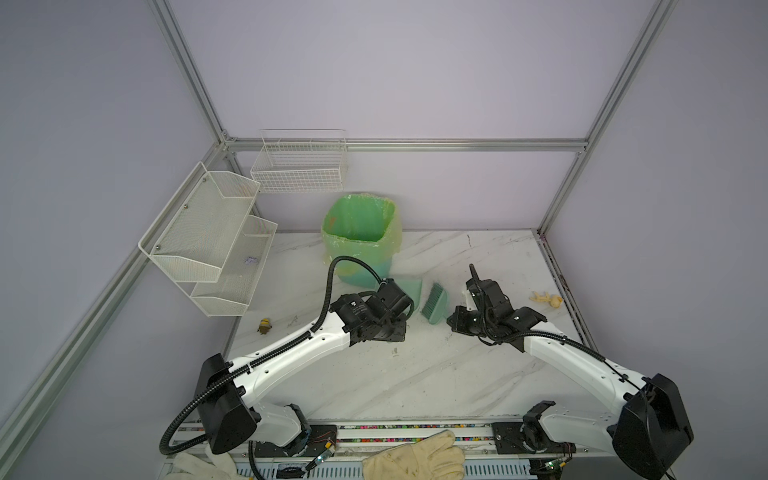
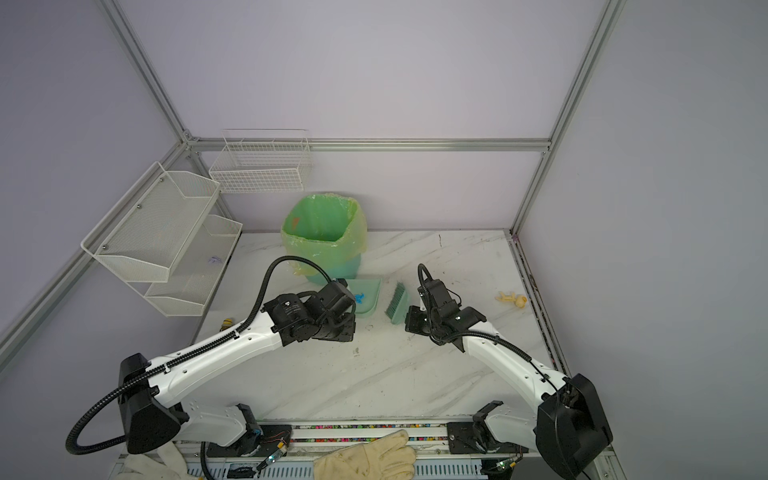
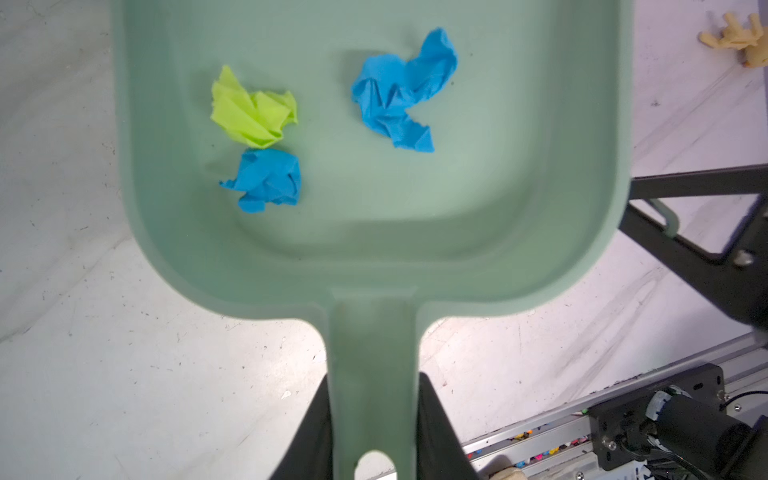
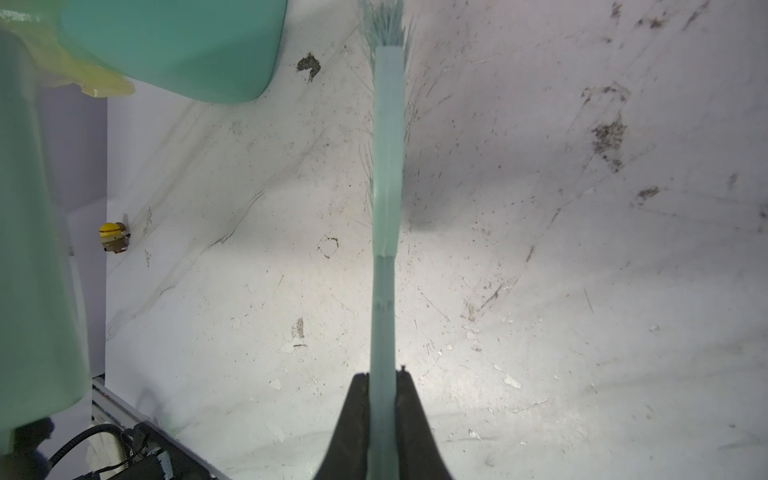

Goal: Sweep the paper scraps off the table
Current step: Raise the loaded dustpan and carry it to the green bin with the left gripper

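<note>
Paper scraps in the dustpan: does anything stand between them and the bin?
Nothing visible does. The paper scraps lie in the dustpan held by the left pincer, beside the bin; the brush is off to the side. Only the bin's own wall must be cleared.

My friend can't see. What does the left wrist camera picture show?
A green dustpan holds three paper scraps, two blue and one lime, with white table around it. Black fingers of the left gripper clamp its handle.

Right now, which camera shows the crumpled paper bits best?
The left wrist view: three paper scraps lie clear in the dustpan. In a top view only a blue speck shows; the right wrist view shows none.
</note>
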